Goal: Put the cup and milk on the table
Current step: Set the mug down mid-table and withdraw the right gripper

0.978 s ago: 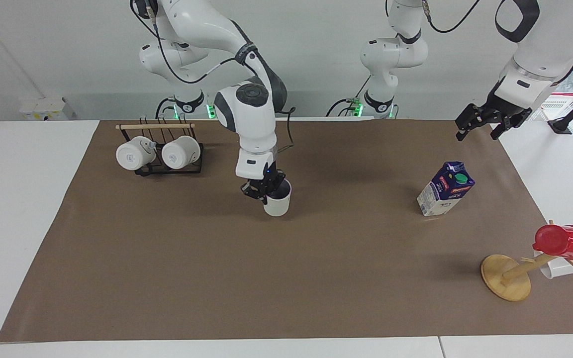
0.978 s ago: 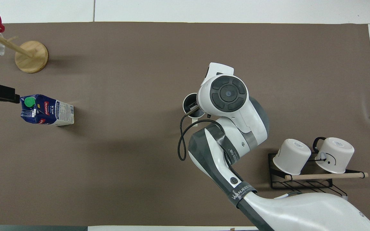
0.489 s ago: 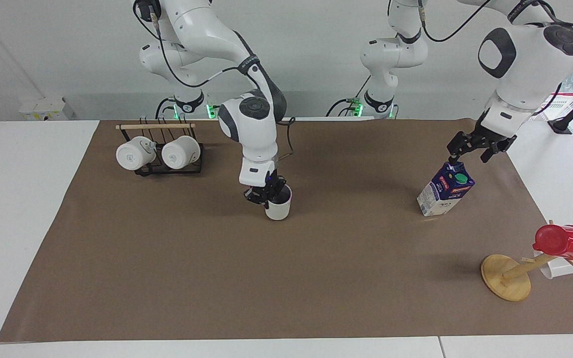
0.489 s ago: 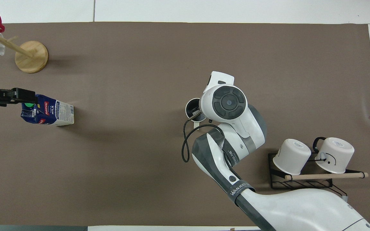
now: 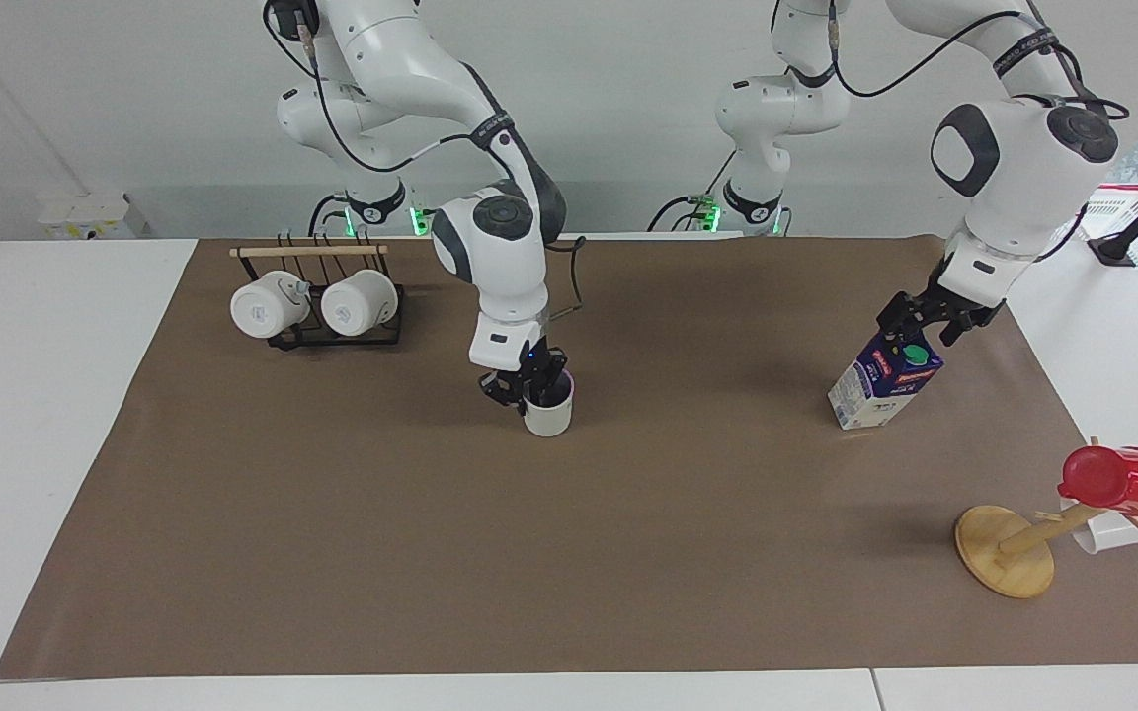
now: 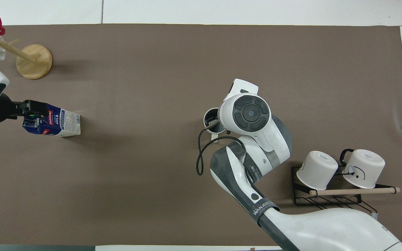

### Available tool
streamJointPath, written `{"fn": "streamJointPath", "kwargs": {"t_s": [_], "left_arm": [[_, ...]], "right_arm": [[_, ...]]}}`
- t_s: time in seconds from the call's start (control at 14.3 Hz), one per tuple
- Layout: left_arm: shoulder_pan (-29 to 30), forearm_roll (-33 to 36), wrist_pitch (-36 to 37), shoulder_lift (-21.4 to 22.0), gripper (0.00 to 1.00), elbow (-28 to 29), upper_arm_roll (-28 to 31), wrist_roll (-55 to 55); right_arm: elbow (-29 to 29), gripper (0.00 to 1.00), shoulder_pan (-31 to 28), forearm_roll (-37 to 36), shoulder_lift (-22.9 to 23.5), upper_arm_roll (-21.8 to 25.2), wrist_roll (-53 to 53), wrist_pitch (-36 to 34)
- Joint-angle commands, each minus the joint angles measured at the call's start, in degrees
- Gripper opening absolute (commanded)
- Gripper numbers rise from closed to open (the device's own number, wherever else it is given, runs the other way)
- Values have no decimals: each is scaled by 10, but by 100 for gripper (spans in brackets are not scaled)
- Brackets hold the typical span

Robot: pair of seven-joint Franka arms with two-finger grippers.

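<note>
Upright on the table (image 5: 332, 553), the cup (image 5: 548, 412) has the right gripper (image 5: 527, 380) opening at its rim; the left gripper (image 5: 918, 327) hides the milk (image 5: 880, 380) top, its grasp unreadable.

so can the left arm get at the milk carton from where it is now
Probably yes: the left gripper is already right at the top of the milk carton, around its gable, with nothing between them. The nearest other thing, the wooden mug tree, stands clear.

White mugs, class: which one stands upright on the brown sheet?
The cream-white cylindrical mug at the right gripper. The two whiter mugs hang tipped on the black rack.
</note>
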State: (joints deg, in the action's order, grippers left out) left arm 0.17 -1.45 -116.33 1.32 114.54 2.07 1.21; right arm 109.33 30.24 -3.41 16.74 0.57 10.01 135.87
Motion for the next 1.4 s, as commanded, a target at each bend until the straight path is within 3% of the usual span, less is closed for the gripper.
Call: {"fn": "streamJointPath", "kwargs": {"t_s": [0.0, 0.21, 0.28, 0.35, 0.49, 0.63, 0.84, 1.12, 1.33], "left_arm": [[3, 8, -41, -1, 100, 25, -1, -13], [3, 8, -40, -1, 100, 28, -1, -12], [3, 8, -38, -1, 94, 27, -1, -13], [3, 8, -36, -1, 73, 24, -1, -13], [2, 8, -33, 2, 0, 23, -1, -15], [-4, 8, -29, 9, 0, 17, -1, -13], [-24, 8, 8, 2, 0, -46, -7, -35], [-113, 20, 17, -20, 0, -97, -7, -116], [-204, 55, 21, -53, 0, -135, -7, -266]], "right_arm": [[-14, 100, -24, -8, -47, 0, 36, -57], [-103, 100, -71, -9, -61, 2, 43, -181], [-134, 100, -87, -10, -62, 3, 43, -224], [-155, 100, -104, -9, -65, 4, 43, -255], [-175, 100, -153, -10, -92, 3, 43, -304], [-174, 100, -189, -10, -122, 3, 42, -337], [-174, 100, -232, -10, -152, 4, 41, -392], [-190, 100, -283, 2, -165, 4, 6, -455], [-168, 100, -294, 24, -177, 4, -19, -453]]}}
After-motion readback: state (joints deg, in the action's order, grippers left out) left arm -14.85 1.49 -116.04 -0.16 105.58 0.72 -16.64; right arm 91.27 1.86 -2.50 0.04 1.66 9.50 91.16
